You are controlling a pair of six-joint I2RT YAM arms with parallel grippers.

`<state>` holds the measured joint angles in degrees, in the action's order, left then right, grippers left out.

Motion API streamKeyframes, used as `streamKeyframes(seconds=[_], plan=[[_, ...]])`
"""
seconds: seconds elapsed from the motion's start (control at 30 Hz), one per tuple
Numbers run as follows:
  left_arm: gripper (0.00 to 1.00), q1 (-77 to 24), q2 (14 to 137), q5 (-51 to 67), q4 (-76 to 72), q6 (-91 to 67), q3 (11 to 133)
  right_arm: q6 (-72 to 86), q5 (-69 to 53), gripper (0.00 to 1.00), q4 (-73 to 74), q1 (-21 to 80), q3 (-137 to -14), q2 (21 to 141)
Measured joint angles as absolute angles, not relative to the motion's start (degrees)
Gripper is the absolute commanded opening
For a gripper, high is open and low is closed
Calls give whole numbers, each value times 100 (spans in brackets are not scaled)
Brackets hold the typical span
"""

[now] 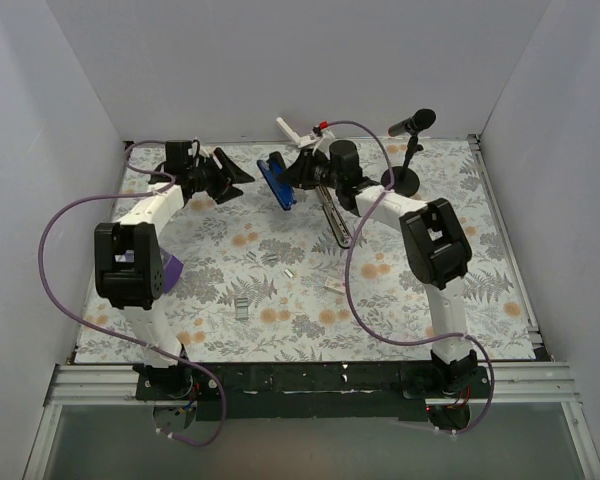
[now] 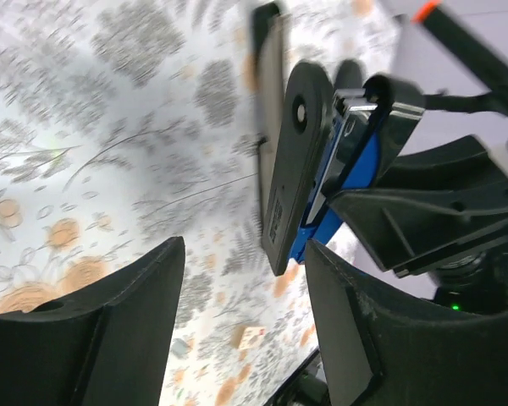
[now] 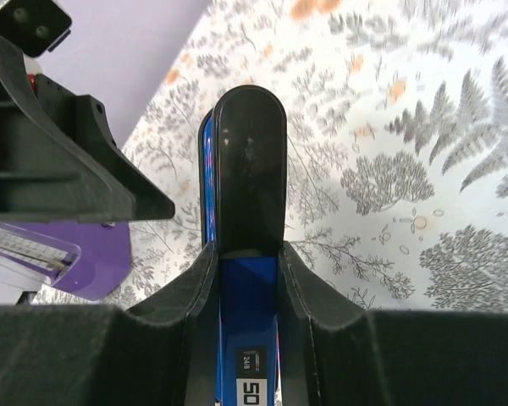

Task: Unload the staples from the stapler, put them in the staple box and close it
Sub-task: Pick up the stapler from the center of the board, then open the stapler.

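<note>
The right gripper (image 3: 248,254) squeezes the stapler (image 3: 248,161), lifted above the back of the table (image 1: 430,290). The left gripper (image 2: 241,292) beside it holds nothing, fingers apart. Silver bits (image 1: 242,308) lie below, so maybe some staples are out.

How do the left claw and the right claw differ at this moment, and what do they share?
Left claw is open, with nothing between its fingers; right claw is shut on the stapler. Left claw stands apart from the stapler, just short of it; right claw touches it, pinching its blue-and-black arm from both sides. Both are black, two-fingered and point toward the stapler.
</note>
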<state>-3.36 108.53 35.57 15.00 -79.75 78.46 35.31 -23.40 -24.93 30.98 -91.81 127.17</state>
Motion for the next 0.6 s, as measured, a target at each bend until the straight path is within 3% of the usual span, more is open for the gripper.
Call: streamKeyframes(seconds=[0.3, 0.6], plan=[[65, -307, 10071, 3962, 226, -8976, 7789, 2515, -2086, 1, -2871, 3065, -8305, 11161], [63, -381, 10053, 4311, -882, -9413, 7225, 1852, -1778, 1, -2650, 3334, -8162, 10879]])
